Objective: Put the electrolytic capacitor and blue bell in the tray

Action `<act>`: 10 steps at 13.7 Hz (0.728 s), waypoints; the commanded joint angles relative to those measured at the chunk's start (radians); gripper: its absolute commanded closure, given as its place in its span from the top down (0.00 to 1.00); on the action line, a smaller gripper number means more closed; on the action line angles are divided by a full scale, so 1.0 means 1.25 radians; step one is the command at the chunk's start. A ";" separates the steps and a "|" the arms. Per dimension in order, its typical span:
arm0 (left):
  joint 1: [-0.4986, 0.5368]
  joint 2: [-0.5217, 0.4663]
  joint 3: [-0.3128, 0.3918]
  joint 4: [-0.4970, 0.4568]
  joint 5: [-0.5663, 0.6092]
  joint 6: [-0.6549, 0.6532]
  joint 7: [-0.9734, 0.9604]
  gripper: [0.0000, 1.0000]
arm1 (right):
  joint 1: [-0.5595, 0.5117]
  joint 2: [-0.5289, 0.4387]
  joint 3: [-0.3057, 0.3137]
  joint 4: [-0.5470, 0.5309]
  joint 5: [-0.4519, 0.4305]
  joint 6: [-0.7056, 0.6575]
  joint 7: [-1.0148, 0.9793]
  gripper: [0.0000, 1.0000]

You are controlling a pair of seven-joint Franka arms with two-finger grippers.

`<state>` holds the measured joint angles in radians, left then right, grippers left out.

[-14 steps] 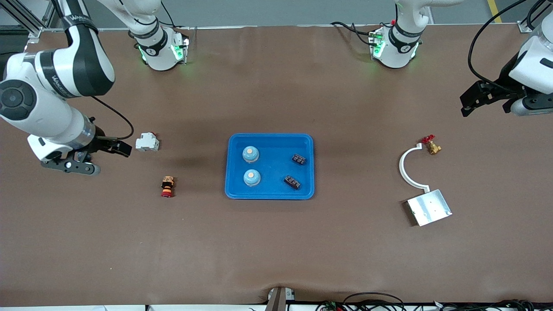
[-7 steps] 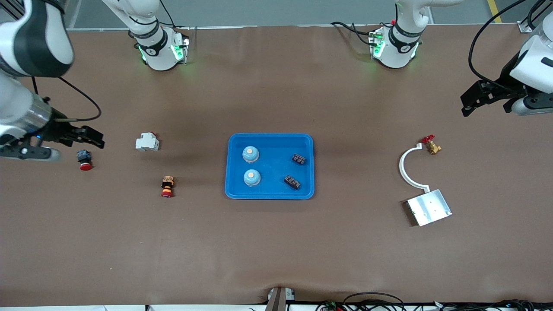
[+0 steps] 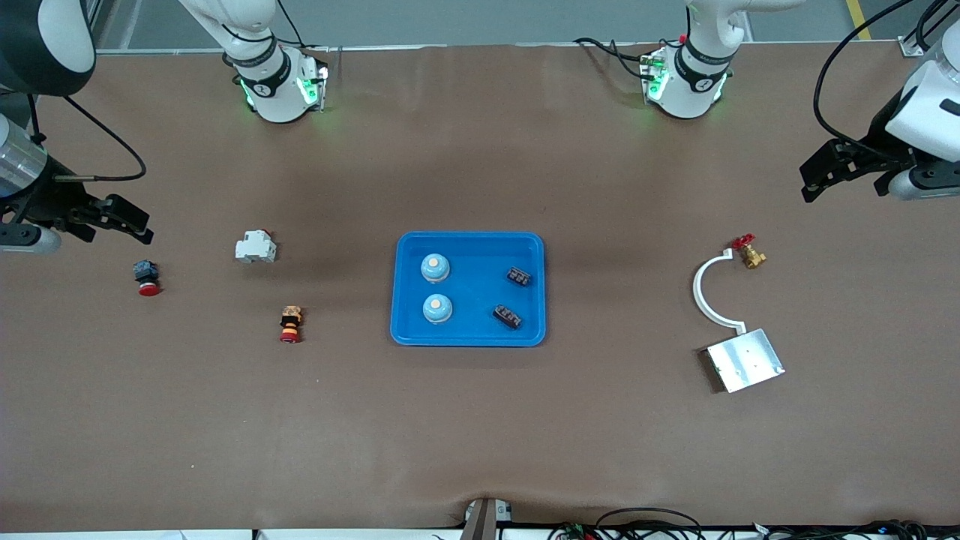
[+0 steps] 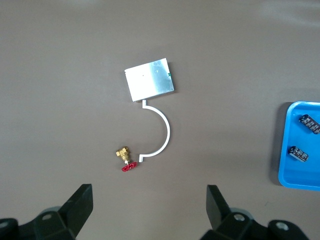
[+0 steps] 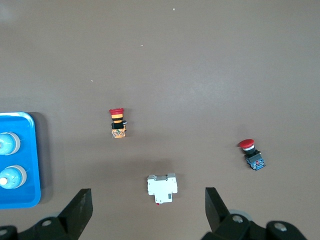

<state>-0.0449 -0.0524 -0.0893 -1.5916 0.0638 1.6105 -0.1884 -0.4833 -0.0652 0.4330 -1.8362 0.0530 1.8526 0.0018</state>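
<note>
The blue tray (image 3: 469, 237) lies mid-table. In it stand two blue bells (image 3: 435, 267) (image 3: 437, 308) and lie two dark electrolytic capacitors (image 3: 518, 276) (image 3: 508, 316). My right gripper (image 3: 139, 225) hangs open and empty over the table at the right arm's end, near a red push button. Its wrist view shows the tray's rim (image 5: 35, 160) with both bells (image 5: 9, 144) (image 5: 11, 177), and the gripper (image 5: 147, 200) itself holds nothing. My left gripper (image 3: 807, 184) waits open and empty over the left arm's end. Its wrist view (image 4: 149, 200) shows the tray's edge (image 4: 282, 150) and both capacitors (image 4: 310, 123) (image 4: 299, 153).
Toward the right arm's end lie a white circuit breaker (image 3: 255, 247), a red push button (image 3: 147, 276) and a red-and-orange button (image 3: 290, 324). Toward the left arm's end lie a brass valve (image 3: 750, 253), a white curved bracket (image 3: 705, 292) and a silver plate (image 3: 746, 360).
My right arm has drawn back toward its end of the table, away from the white breaker, and uncovered the red push button. The left arm has stayed still.
</note>
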 commanded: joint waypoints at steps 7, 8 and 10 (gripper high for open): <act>0.006 -0.001 -0.002 0.006 -0.018 -0.006 0.001 1.00 | 0.308 -0.045 -0.308 0.000 -0.020 -0.051 -0.009 1.00; 0.006 -0.001 -0.002 0.006 -0.018 -0.006 0.001 1.00 | 0.307 -0.046 -0.308 0.000 -0.023 -0.056 -0.008 1.00; 0.006 -0.002 -0.002 0.006 -0.018 -0.006 0.001 1.00 | 0.310 -0.055 -0.307 0.000 -0.024 -0.052 -0.004 1.00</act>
<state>-0.0448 -0.0514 -0.0892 -1.5921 0.0638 1.6105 -0.1888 -0.1162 -0.1138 0.0635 -1.8384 0.0411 1.7987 -0.0080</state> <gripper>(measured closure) 0.000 0.000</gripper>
